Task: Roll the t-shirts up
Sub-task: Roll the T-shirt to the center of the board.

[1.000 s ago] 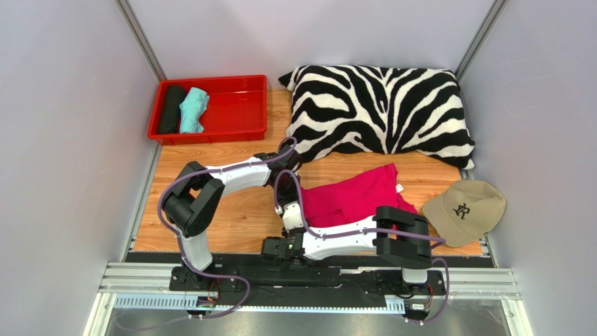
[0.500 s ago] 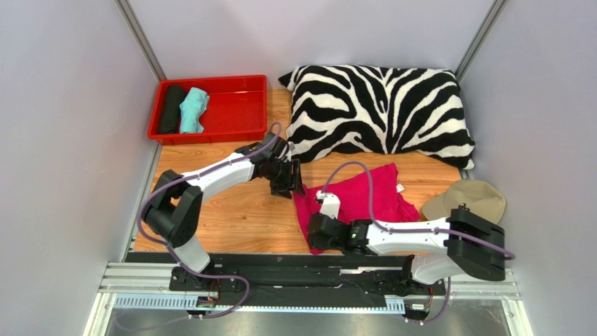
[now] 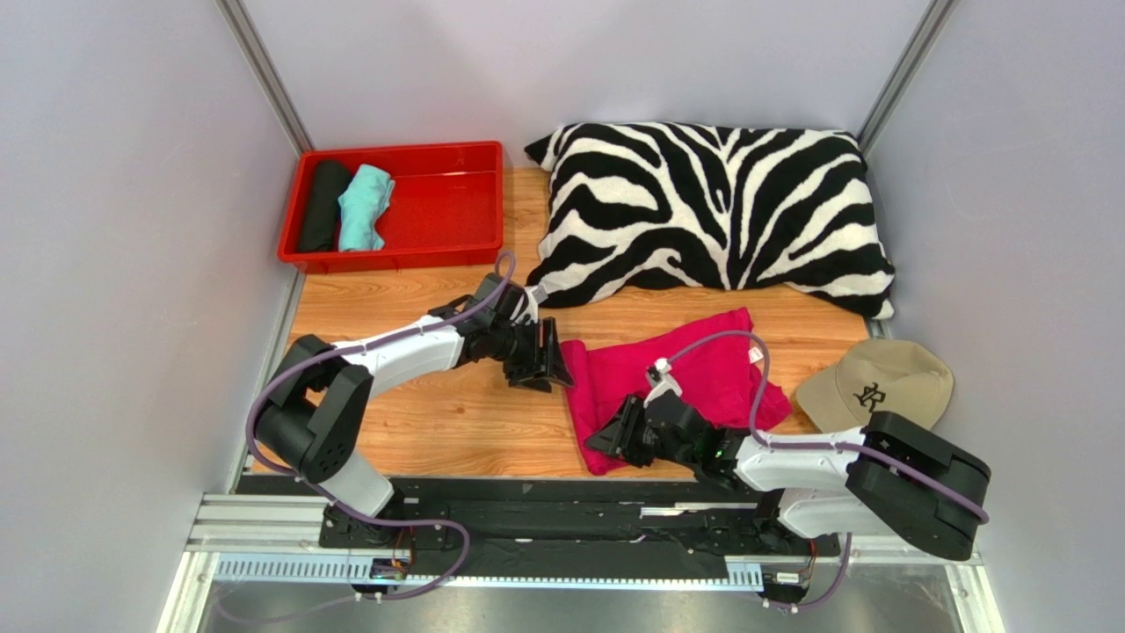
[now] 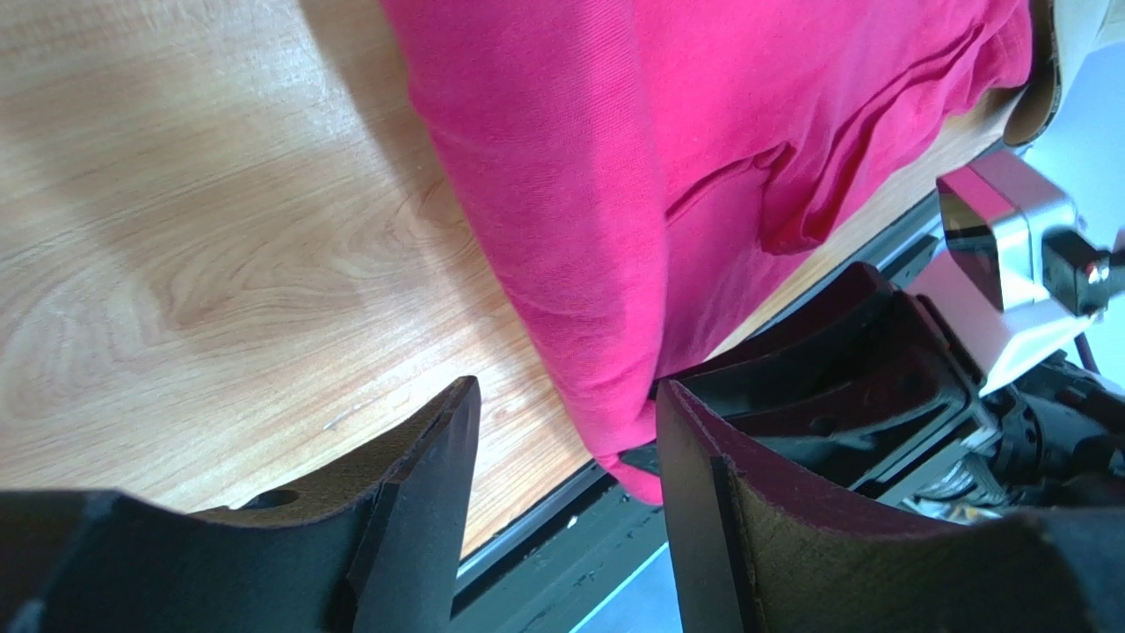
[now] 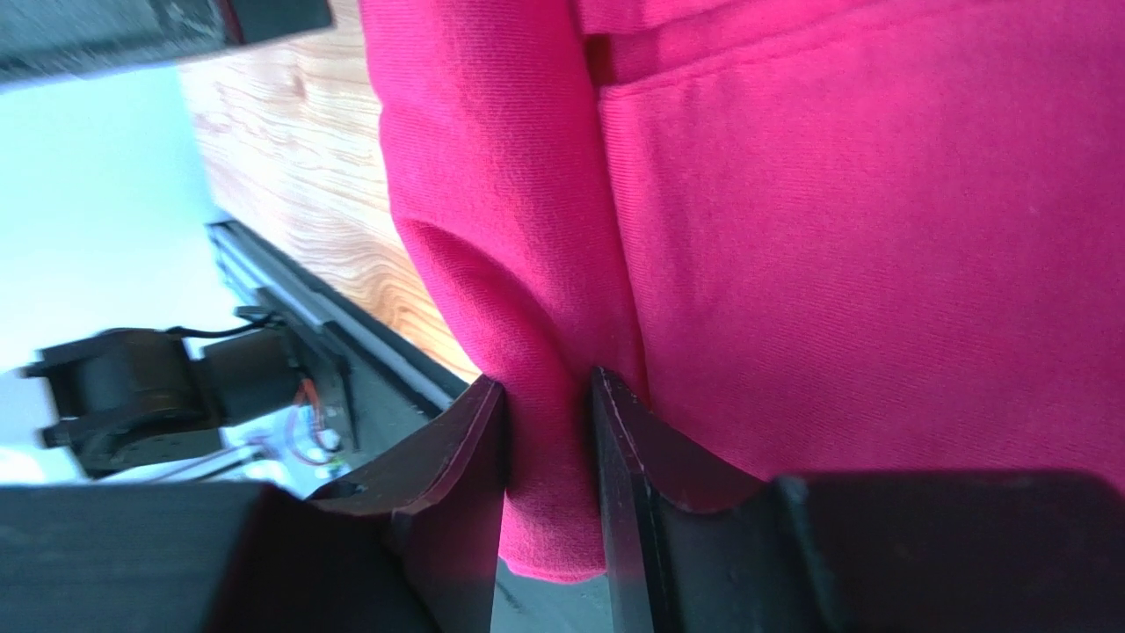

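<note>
A magenta t-shirt (image 3: 687, 369) lies flat on the wooden table, its left edge folded into a thick ridge. My right gripper (image 3: 621, 438) is at the near end of that ridge. In the right wrist view it (image 5: 548, 389) is shut on the fold of the t-shirt (image 5: 858, 238). My left gripper (image 3: 548, 363) stands open at the far left corner of the shirt. In the left wrist view its jaws (image 4: 565, 396) hold nothing, with the t-shirt's (image 4: 634, 158) ridge just ahead of them. A black roll (image 3: 321, 205) and a teal roll (image 3: 365, 207) lie in the tray.
A red tray (image 3: 449, 198) stands at the back left. A zebra-striped pillow (image 3: 713, 205) fills the back right, just behind the shirt. A beige cap (image 3: 878, 389) lies right of the shirt. The table's black front rail (image 3: 528, 491) runs just below my right gripper.
My left gripper has opened, let go of the shirt and risen a little. The right gripper turned almost in place, holding the near edge; the shirt's left side is now folded over.
</note>
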Controlling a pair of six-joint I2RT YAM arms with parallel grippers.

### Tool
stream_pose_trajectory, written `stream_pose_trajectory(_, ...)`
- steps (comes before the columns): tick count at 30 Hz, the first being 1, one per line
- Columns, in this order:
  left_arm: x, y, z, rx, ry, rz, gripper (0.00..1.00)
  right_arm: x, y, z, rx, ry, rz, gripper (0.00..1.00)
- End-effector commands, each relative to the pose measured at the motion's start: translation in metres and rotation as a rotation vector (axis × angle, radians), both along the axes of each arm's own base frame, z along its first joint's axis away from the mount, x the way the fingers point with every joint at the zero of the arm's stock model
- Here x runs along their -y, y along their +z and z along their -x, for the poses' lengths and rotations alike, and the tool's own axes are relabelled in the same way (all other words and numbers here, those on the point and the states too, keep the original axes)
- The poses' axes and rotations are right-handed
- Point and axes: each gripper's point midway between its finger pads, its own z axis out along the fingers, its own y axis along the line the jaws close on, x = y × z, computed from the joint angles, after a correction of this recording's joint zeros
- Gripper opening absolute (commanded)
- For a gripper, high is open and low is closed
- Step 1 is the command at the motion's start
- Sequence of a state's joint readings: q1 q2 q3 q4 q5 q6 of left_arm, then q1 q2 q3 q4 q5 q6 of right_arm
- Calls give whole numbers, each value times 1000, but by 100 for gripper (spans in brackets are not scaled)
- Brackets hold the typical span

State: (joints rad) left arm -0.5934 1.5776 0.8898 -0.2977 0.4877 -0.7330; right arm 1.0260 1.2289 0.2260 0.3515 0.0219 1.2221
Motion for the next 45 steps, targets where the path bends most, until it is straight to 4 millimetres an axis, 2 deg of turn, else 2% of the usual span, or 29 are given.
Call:
stream_pose_trajectory(1, 17, 4, -7, 35, 3, 106, 60, -7, 8, 4, -57, -17, -111, 34)
stream_pose_trajectory(8, 28, -18, -3, 1, 3, 123, 60, 2, 0, 4, -98, -63, -136, 32)
stream_pose_trajectory(12, 32, -23, -10, 14, 26, 133, 59, 7, -1, 4, -105, -78, -133, 32)
stream_pose_trajectory(17, 37, -31, -15, -3, 57, 76, 54, 10, 4, 3, -94, -88, -149, 34)
stream_pose_trajectory(18, 36, -38, -11, -20, 62, 38, 53, 11, 2, 4, -95, -89, -141, 34)
stream_pose_trajectory(19, 39, -36, -15, -14, 66, 28, 50, 12, 3, 3, -89, -92, -140, 36)
stream_pose_trajectory(21, 35, -44, -9, -45, 78, -39, 46, 14, 4, 2, -85, -94, -129, 41)
stream_pose_trajectory(23, 34, -45, -6, -68, 83, -88, 40, 15, 2, 3, -77, -84, -91, 49)
stream_pose_trajectory(24, 35, -44, -9, -59, 88, -112, 38, 15, 7, 2, -64, -77, -90, 52)
stream_pose_trajectory(25, 31, -47, -4, -82, 87, -149, 35, 14, 12, -4, -28, -86, -74, 55)
stream_pose_trajectory(26, 30, -48, -2, -84, 85, -168, 34, 21, 6, -1, -35, -84, -19, 56)
stream_pose_trajectory(28, 30, -47, 0, -85, 71, -203, 33, 21, 24, -10, 33, -93, -3, 58)
stream_pose_trajectory(29, 30, -47, 1, -85, 65, -210, 33, 29, 18, -8, 25, -97, 55, 58)
stream_pose_trajectory(31, 31, -47, 3, -88, 57, -218, 33, 34, 27, -14, 78, -104, 94, 59)
stream_pose_trajectory(35, 31, -49, 4, -98, 50, -228, 33, 35, 42, -25, 131, -101, 177, 59)
stream_pose_trajectory(37, 32, -48, 5, -97, 46, -230, 33, 35, 42, -30, 140, -100, 215, 53)
stream_pose_trajectory(38, 32, -48, 5, -95, 42, -231, 33, 37, 33, -30, 131, -88, 268, 48)
stream_pose_trajectory(39, 33, -47, 4, -94, 44, -230, 33, 33, 39, -34, 142, -90, 270, 46)
stream_pose_trajectory(40, 33, -47, 4, -95, 43, -233, 33, 33, 36, -35, 141, -85, 289, 43)
stream_pose_trajectory(45, 33, -46, 5, -95, 33, -239, 33, 26, 16, -33, 116, -26, 350, 46)
